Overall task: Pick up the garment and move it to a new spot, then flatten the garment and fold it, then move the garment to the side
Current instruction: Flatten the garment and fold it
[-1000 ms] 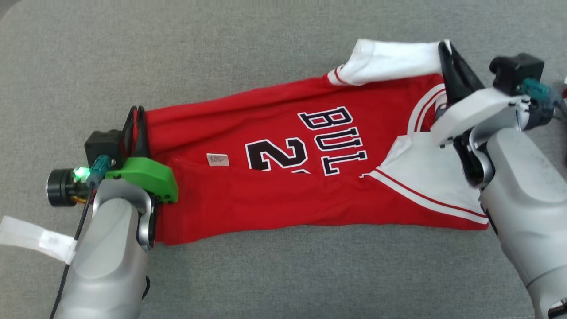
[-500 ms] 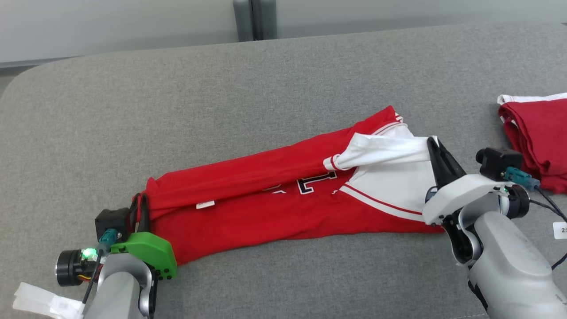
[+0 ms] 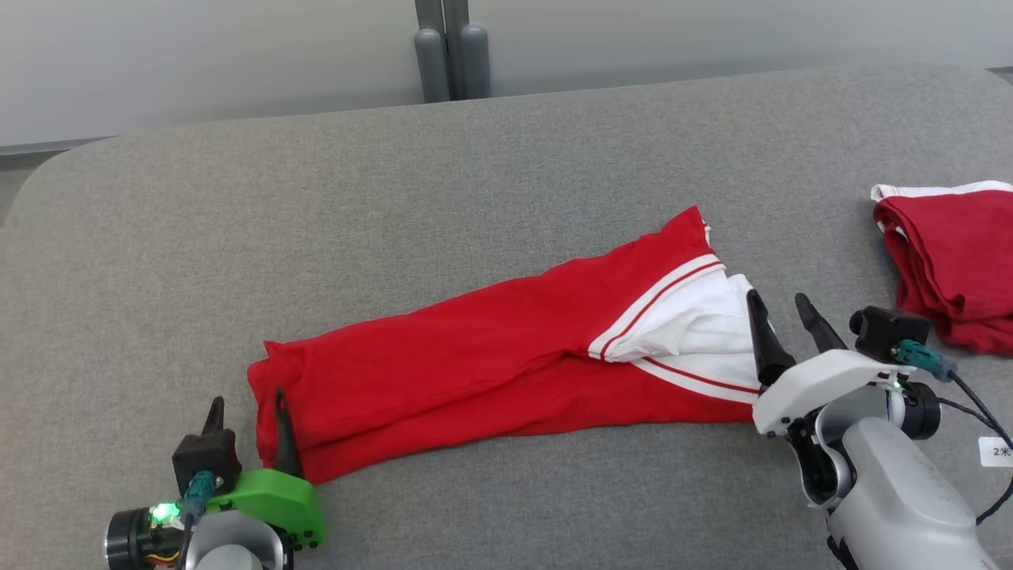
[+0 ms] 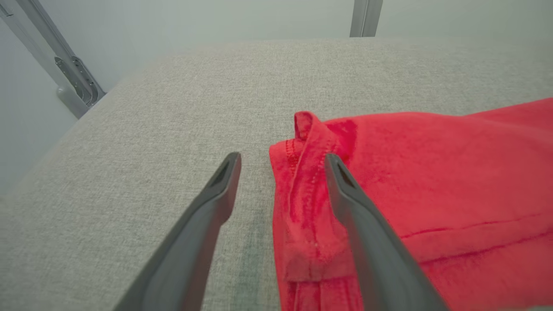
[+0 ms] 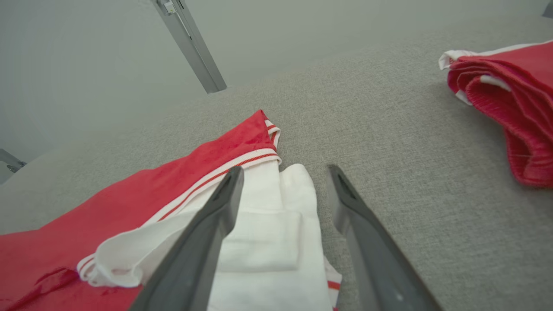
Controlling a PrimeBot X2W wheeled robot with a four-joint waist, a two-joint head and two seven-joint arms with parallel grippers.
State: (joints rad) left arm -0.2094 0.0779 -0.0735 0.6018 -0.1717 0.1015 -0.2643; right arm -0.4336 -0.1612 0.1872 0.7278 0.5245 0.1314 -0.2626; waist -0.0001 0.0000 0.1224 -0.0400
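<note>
Across the near middle of the grey table lies the garment, folded lengthwise into a long red band. It runs from the near left up toward the right, slanting a little so that its right end sits farther away. That right end shows white cloth edged with red and white stripes; the rest is plain red.

At the band's left end stands the left gripper, fingers apart. In the left wrist view the left gripper straddles the stitched hem: its left finger is over bare table and its right finger is over red cloth, with the bunched hem edge between them. Whether either finger touches the cloth cannot be told.

At the right end stands the right gripper, fingers also apart. In the right wrist view the right gripper has its left finger over the white cloth and its right finger over bare table, with the white edge of the garment between them.

Far right on the table, well apart from the garment, sits a pile of folded red cloth with white trim, seen also in the right wrist view. Beyond the table's far edge, grey posts rise against a pale wall.
</note>
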